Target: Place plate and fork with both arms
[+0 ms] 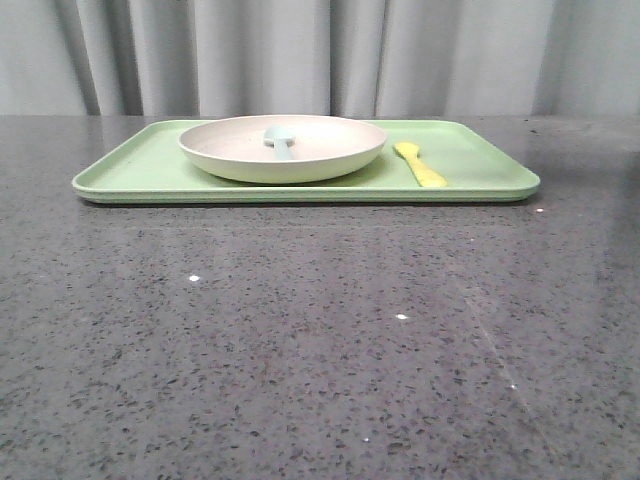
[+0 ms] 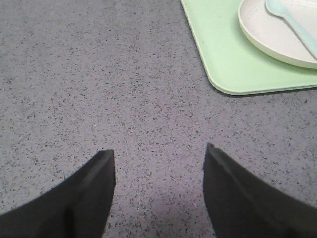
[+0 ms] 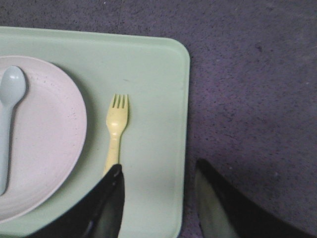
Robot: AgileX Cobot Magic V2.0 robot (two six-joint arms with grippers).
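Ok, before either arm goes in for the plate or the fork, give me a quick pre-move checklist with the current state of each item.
1. Fork free to grasp: ok, it lies flat on the green tray beside the plate, not touching it.
2. Plate clear of other items: not ok, a pale blue spoon lies in it.
3. Right gripper open: ok, fingers apart, nothing between them, hovering near the fork's handle.
4. Left gripper open: ok, fingers apart over bare table, short of the tray corner.
5. Whether the plate's rim will fit the left gripper's opening: cannot tell.
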